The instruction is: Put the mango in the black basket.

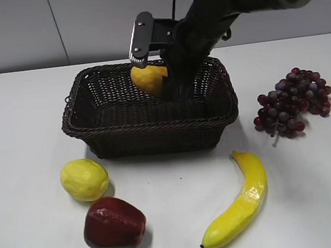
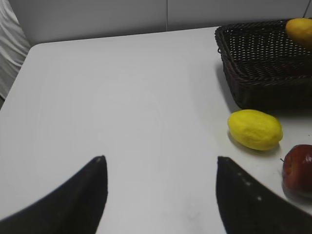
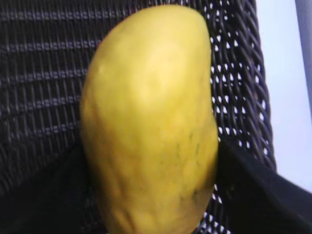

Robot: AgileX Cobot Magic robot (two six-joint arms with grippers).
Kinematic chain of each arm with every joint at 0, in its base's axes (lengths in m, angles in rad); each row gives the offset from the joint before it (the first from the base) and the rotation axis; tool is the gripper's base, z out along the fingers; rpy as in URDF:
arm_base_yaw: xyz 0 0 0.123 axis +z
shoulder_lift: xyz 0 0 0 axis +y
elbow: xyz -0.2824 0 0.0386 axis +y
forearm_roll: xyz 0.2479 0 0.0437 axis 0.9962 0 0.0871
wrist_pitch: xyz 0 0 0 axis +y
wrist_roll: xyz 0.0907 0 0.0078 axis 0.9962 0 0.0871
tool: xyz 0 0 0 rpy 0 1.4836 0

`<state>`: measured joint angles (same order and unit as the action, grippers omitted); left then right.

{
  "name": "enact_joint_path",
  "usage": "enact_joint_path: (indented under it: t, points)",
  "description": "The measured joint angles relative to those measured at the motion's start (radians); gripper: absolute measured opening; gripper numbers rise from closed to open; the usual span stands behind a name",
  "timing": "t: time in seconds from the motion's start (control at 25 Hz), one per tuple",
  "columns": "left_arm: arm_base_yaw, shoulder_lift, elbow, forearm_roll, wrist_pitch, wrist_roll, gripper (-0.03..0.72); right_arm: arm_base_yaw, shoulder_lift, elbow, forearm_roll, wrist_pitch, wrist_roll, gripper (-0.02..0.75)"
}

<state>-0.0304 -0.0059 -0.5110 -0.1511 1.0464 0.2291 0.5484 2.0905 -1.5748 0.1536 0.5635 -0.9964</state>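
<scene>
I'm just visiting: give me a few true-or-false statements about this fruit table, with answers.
1. The right end effector holds the mango over the basket. True.
2. The left end effector grips the lemon. False: it is open and holds nothing.
3. The banana lies inside the basket. False: it lies on the table in front of it.
4. The grapes sit right of the basket. True.

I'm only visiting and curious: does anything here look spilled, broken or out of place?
Nothing stands out. The right hand holds the mango over the black basket, which sits upright. The lemon, apple, banana and grapes lie whole on the table. The left hand is open and empty.
</scene>
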Motion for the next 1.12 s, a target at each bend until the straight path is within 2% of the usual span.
enact_joint_path:
  t: [0.08,0.2,0.44,0.56,0.68,0.76,0.92,1.0,1.12]
  points:
    - [0.0,0.0,0.0,0.0,0.0,0.0,0.527,0.001,0.002,-0.001,0.032,0.0,0.0,0.576]
    - [0.0,0.0,0.0,0.0,0.0,0.0,0.527,0.001,0.002,-0.002,0.043,0.0,0.0,0.64]
    - [0.0,0.0,0.0,0.0,0.0,0.0,0.527,-0.007,-0.026,-0.003,0.041,0.007,0.031,0.633]
    - [0.0,0.0,0.0,0.0,0.0,0.0,0.527,-0.033,-0.075,-0.003,0.006,0.018,0.165,0.629]
    - [0.0,0.0,0.0,0.0,0.0,0.0,0.527,-0.095,-0.124,-0.005,-0.089,0.05,0.378,0.622]
    - [0.0,0.0,0.0,0.0,0.0,0.0,0.527,-0.152,-0.153,-0.007,-0.193,0.108,0.538,0.603]
    - [0.0,0.0,0.0,0.0,0.0,0.0,0.527,-0.264,-0.195,-0.01,-0.383,0.324,0.865,0.551]
    - [0.0,0.0,0.0,0.0,0.0,0.0,0.527,-0.318,-0.206,-0.01,-0.409,0.441,0.986,0.532]
    - [0.0,0.0,0.0,0.0,0.0,0.0,0.527,-0.388,-0.215,-0.01,-0.402,0.602,1.052,0.523]
